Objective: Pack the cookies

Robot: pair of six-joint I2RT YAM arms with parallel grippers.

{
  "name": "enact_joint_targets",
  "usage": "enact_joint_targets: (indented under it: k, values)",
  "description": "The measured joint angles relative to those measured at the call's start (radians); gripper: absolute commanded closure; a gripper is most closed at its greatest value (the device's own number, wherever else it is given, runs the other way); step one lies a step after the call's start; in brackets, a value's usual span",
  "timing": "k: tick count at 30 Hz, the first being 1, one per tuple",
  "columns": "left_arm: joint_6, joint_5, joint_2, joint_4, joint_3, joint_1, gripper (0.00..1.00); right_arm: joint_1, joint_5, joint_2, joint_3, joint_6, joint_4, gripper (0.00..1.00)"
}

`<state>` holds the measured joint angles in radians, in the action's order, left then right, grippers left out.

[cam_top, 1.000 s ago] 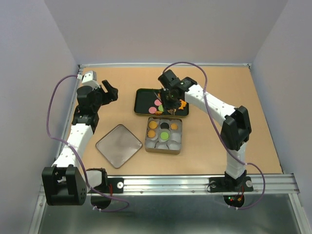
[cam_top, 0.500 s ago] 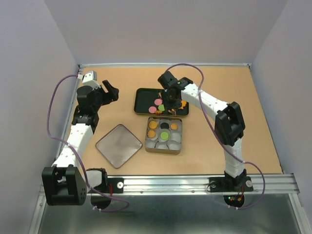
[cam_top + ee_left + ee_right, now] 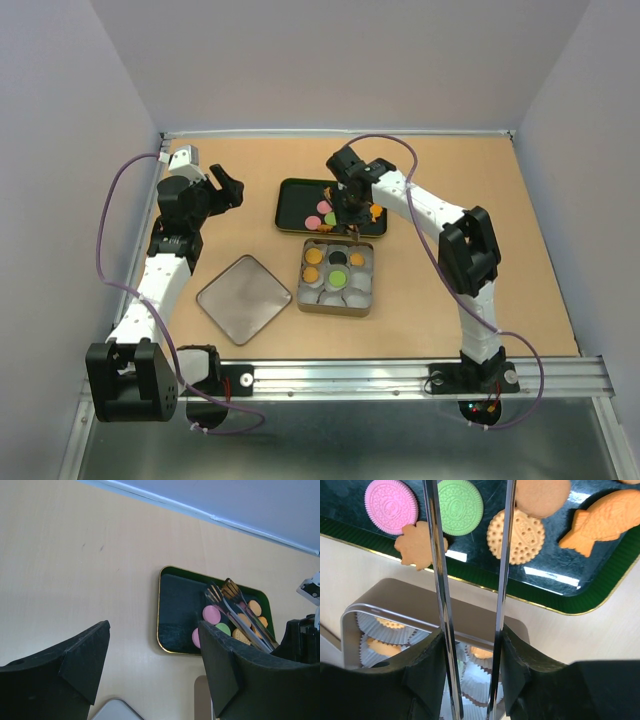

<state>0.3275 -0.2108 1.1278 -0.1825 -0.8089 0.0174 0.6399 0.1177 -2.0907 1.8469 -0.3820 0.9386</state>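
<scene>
- The right pincer (image 3: pixel 471 640) is pinching a pair of metal tongs (image 3: pixel 436 555), one finger pressed to the outside of each blade.
- The two blades stand apart and reach out over a dark green tray (image 3: pixel 296 206) at the middle of the worktop (image 3: pixel 520 300).
- From the wrist view the blades run either side of a green cookie (image 3: pixel 460 506). Their tips pass off the top of that view, so I cannot tell whether they touch anything.
- Loose cookies (image 3: pixel 522 536) lie flat in the middle and right of the tray. There is a pink round one (image 3: pixel 390 506) beside the green, an orange flower shape (image 3: pixel 418 544) by the near rim, and an orange fish (image 3: pixel 602 524) to the right. The tray's left end is bare.
- Just in front of the tray sits a square tin (image 3: pixel 335 308) lined with white paper cups (image 3: pixel 470 680).
- Several cups hold a cookie. From above I can make out three orange, one black (image 3: pixel 337 258) and one green (image 3: pixel 338 277). The cups along the near side look white.
- The tin's square lid (image 3: pixel 244 298) lies flat on the worktop to its left, turned cornerwise, near but not touching.
- The left pincer (image 3: pixel 230 186) hangs well to the left of the tray, its fingers spread wide with nothing between them.
</scene>
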Motion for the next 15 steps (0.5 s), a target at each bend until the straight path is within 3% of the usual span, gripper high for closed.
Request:
enact_joint_targets:
  k: [15]
  values:
    - [0.003,-0.003,-0.011,0.000,0.000,0.000,0.18,-0.006,-0.062,0.007,-0.090,-0.040,-0.013,0.57]
